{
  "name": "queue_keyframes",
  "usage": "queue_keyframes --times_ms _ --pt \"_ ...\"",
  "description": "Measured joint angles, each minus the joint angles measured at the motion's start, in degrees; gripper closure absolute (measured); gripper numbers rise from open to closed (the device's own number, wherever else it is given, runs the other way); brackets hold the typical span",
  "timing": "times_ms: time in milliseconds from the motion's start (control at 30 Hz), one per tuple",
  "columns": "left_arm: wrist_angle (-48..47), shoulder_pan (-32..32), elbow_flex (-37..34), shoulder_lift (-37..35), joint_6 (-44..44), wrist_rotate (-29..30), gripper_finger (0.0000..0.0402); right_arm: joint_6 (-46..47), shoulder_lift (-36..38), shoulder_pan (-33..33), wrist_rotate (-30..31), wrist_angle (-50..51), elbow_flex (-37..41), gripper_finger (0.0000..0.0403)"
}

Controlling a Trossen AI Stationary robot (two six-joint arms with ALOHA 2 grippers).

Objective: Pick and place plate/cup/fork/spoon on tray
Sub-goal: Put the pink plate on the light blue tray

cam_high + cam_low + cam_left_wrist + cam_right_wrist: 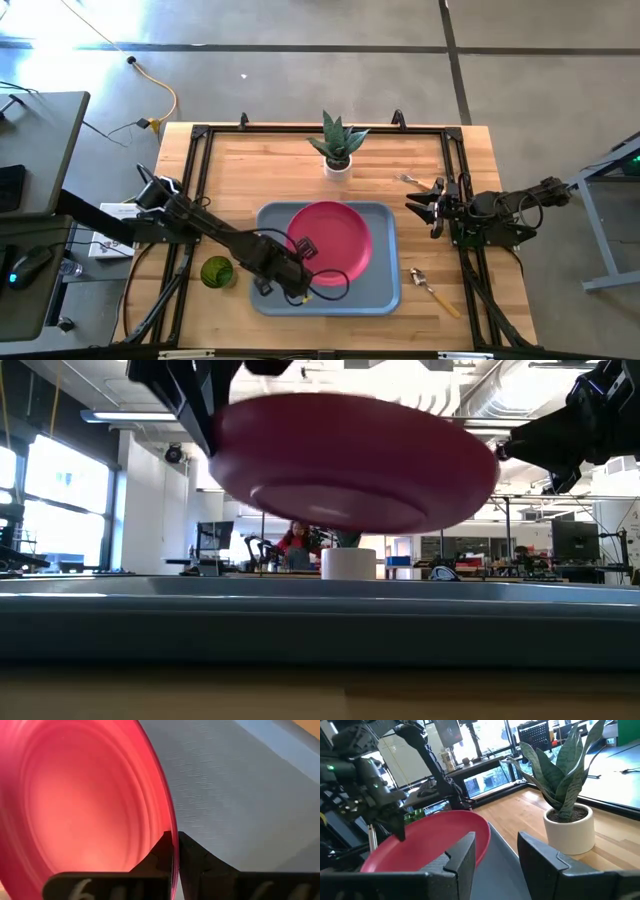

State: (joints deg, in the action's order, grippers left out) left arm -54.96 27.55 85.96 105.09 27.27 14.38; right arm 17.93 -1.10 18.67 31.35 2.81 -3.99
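Note:
The pink-red plate (335, 238) hangs over the grey-blue tray (385, 292). In the low view the plate (350, 460) is clear of the tray's rim (320, 610) and slightly tilted. My left gripper (303, 249) is shut on the plate's near-left rim. The green cup (217, 271) stands on the table left of the tray. The spoon (434, 288) lies right of the tray. The fork (405, 179) lies at the far right, beside my right gripper (425, 205), which is open and empty (495, 855). My left gripper pinches the plate's rim (172, 827) between its two fingers, one finger on the plate's upper face and one (192, 852) on its underside. It comes from the table's left. The plate is lifted clear of the tray, slightly tilted.
A white pot with a spiky green plant (338, 148) stands at the table's far middle, beyond the tray. Black rails (190, 200) run along the table's left, right and far sides. Bare wood shows between the tray and the plant.

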Motion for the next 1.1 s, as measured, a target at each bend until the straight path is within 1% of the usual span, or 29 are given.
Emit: queue_keyframes --times_ms 233,433,600,767,933,1100 --pt "4.0 1.3 -5.2 -0.1 -5.3 1.1 0.0401 0.0 0.0 0.0 0.0 0.0 0.0 0.0265" --pt "9.3 3.0 -9.1 0.1 -8.6 1.3 0.0401 0.2 0.0 0.0 0.0 0.0 0.0 0.0265" --pt "14.1 3.1 -11.9 0.4 -10.5 1.1 0.0401 0.1 0.0 0.0 0.0 0.0 0.0 0.0265" --pt "16.2 3.1 -13.1 0.5 -11.6 1.1 0.0401 0.1 0.0 0.0 0.0 0.0 0.0 0.0265" --pt "19.9 3.1 -15.1 0.5 -11.5 -0.1 0.0401 0.1 0.0 0.0 0.0 0.0 0.0 0.0265" --pt "20.8 3.1 -16.3 0.5 -12.1 0.0 0.0401 0.1 0.0 0.0 0.0 0.0 0.0 0.0265"
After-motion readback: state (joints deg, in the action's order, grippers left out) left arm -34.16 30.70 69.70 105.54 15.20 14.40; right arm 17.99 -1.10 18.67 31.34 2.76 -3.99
